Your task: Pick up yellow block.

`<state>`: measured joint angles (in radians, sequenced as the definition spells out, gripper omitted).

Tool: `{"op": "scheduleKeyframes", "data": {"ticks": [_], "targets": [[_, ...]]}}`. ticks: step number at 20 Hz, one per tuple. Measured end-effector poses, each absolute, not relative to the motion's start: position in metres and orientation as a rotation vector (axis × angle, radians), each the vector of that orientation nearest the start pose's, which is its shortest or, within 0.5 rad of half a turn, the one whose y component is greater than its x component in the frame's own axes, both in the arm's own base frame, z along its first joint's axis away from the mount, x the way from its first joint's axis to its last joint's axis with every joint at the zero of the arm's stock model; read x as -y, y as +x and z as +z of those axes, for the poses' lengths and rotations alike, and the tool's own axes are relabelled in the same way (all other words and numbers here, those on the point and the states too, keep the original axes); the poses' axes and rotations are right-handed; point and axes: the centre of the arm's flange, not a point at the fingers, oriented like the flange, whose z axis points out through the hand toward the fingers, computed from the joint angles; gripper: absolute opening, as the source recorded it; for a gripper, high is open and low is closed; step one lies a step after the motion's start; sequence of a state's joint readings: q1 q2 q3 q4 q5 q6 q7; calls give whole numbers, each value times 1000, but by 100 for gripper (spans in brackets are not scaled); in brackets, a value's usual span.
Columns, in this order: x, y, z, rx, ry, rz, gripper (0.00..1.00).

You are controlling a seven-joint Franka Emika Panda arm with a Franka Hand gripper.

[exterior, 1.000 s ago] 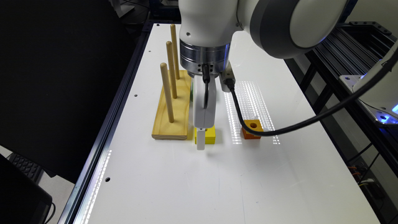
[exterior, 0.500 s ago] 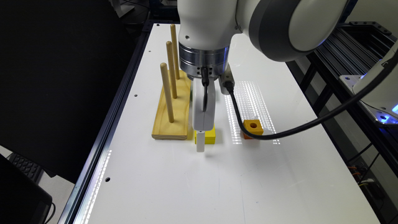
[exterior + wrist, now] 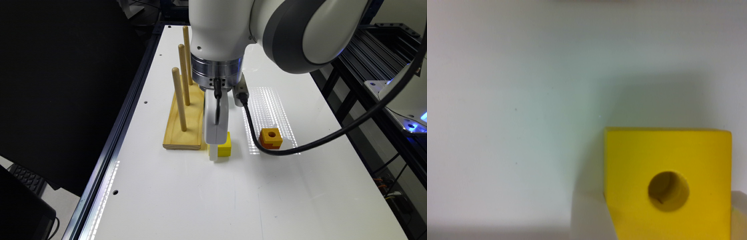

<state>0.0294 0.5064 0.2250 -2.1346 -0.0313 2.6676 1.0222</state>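
The yellow block (image 3: 224,146) sat flat on the white table (image 3: 267,200), hole up, just beside the near right corner of the wooden peg board (image 3: 185,128) and well apart from the orange block (image 3: 271,138) off to the exterior view's right. Your gripper (image 3: 213,151) was down at table level around it: in the wrist view the yellow block (image 3: 667,185) had one pale finger (image 3: 592,217) against one side face and a sliver of the other finger (image 3: 739,215) at the opposite face. So the claw was narrow, straddling the block off-centre; whether it was truly clamped, I could not tell.
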Motion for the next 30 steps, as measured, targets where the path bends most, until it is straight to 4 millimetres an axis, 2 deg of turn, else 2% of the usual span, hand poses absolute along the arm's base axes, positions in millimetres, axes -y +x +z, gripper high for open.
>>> {"op": "scheduleKeyframes", "data": {"ticks": [6,13,15,20,26,30], "targets": [[-146,556,174,-1144,-2823,38,0],[-145,546,179,-1140,-2834,44,0],[-146,547,188,-1138,-2838,40,0],[-147,547,225,-1138,-2857,34,0],[-149,546,237,-1143,-2860,30,0],[-150,545,268,-1145,-2869,13,0]]}}
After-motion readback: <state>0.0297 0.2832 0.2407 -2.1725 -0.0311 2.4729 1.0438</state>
